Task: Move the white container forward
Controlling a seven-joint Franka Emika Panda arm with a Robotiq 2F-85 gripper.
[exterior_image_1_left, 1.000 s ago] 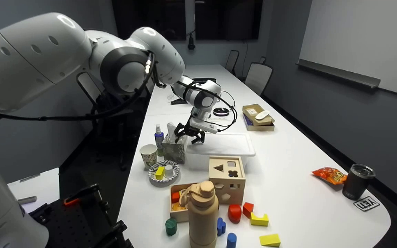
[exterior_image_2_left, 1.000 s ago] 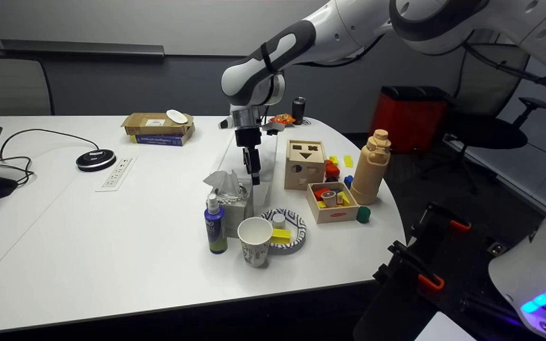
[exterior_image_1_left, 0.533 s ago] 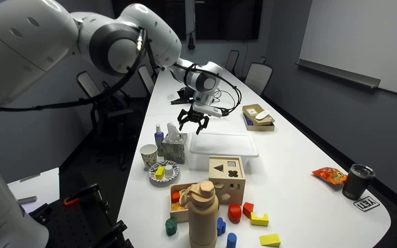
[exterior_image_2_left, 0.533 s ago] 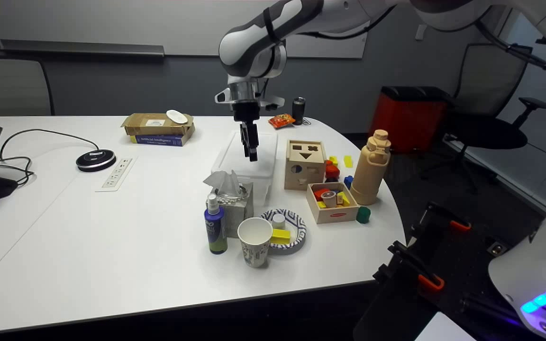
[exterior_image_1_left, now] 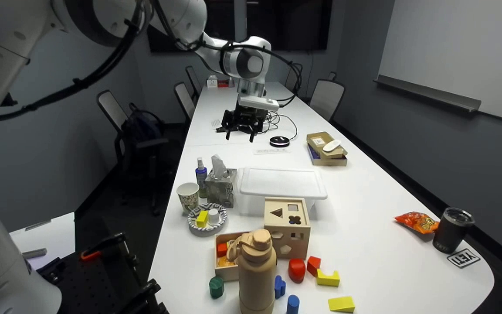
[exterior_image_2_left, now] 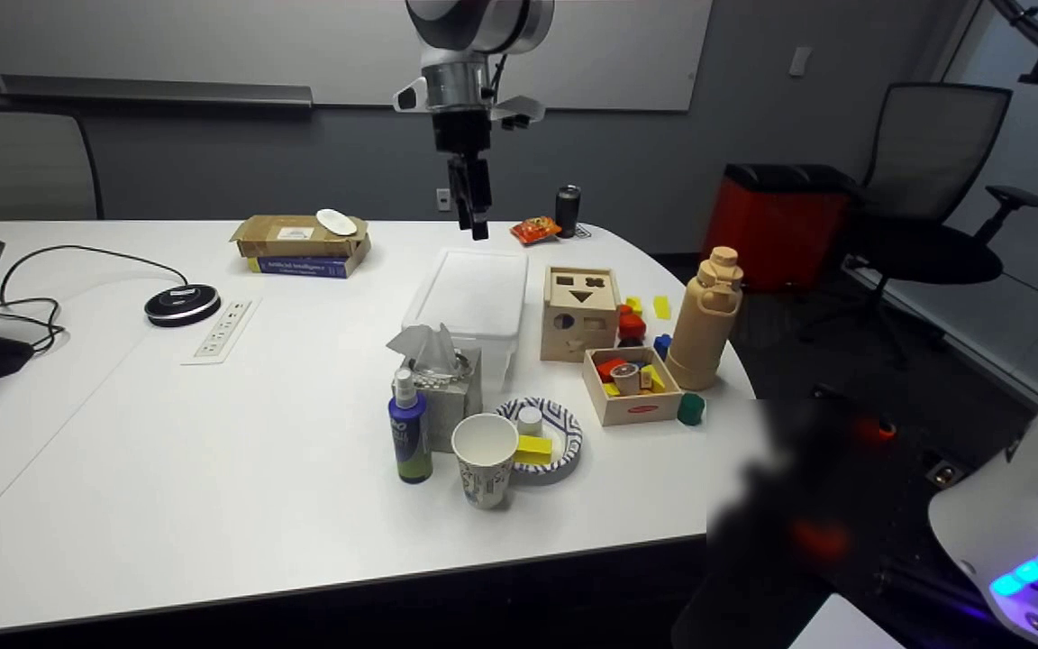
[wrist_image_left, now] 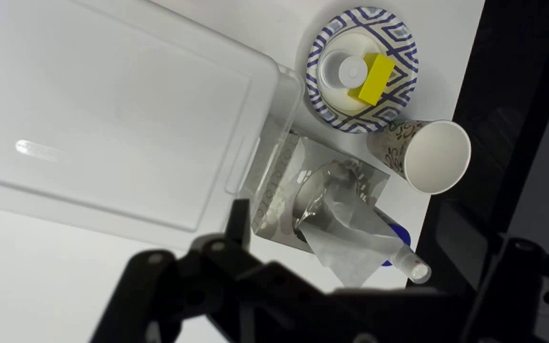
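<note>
The white container (exterior_image_1_left: 282, 183), a shallow box with a translucent lid, sits flat on the table. It also shows in an exterior view (exterior_image_2_left: 474, 293) and fills the upper left of the wrist view (wrist_image_left: 127, 105). In an exterior view, the wooden block box hides part of its front side. The tissue box stands at its end, very close or touching. My gripper (exterior_image_1_left: 239, 138) is open and empty, well above the table. It also shows above the container in an exterior view (exterior_image_2_left: 480, 233). In the wrist view the spread fingers of the gripper (wrist_image_left: 353, 236) frame the tissue box.
A tissue box (exterior_image_1_left: 220, 192), spray bottle (exterior_image_2_left: 409, 433), paper cup (exterior_image_2_left: 485, 460) and patterned plate (exterior_image_2_left: 564, 424) cluster at one end of the container. The wooden block box (exterior_image_1_left: 286, 226), block tray (exterior_image_2_left: 636, 406) and tan bottle (exterior_image_1_left: 256, 274) stand nearby. Cardboard boxes (exterior_image_2_left: 294, 236) lie farther off.
My gripper has risen from the container's end near the tissue box to high above it, fingers spread. In an exterior view the container shifted slightly to the right early on, then stayed still.
</note>
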